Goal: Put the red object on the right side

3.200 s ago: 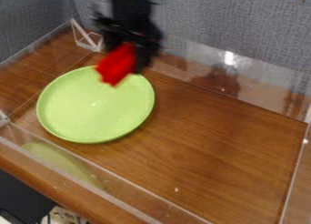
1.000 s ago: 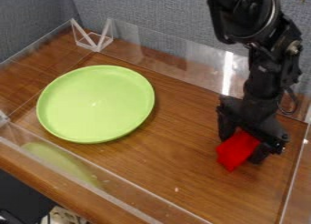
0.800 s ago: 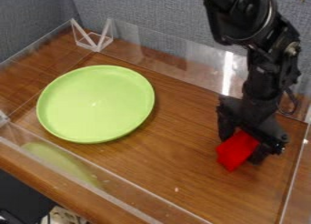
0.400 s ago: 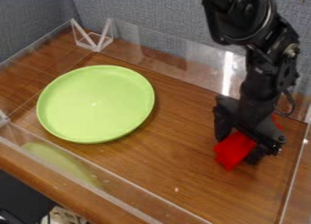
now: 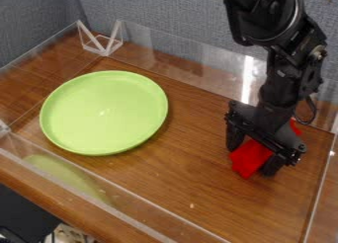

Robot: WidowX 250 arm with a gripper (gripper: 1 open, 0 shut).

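Upper portion of robot arm (image 5: 280, 40) cut off by the top edge. Red block (image 5: 248, 158) partly hidden behind the gripper (image 5: 260, 166); its full outline cannot be determined. Cable at lower left (image 5: 69, 233) cut off by the bottom edge.

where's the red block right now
In the camera view, the red block is on the right side of the table, at the gripper's fingers, right of the green plate.

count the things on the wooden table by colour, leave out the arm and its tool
red: 1, the block at the tool
lime-green: 1, the round plate
total: 2
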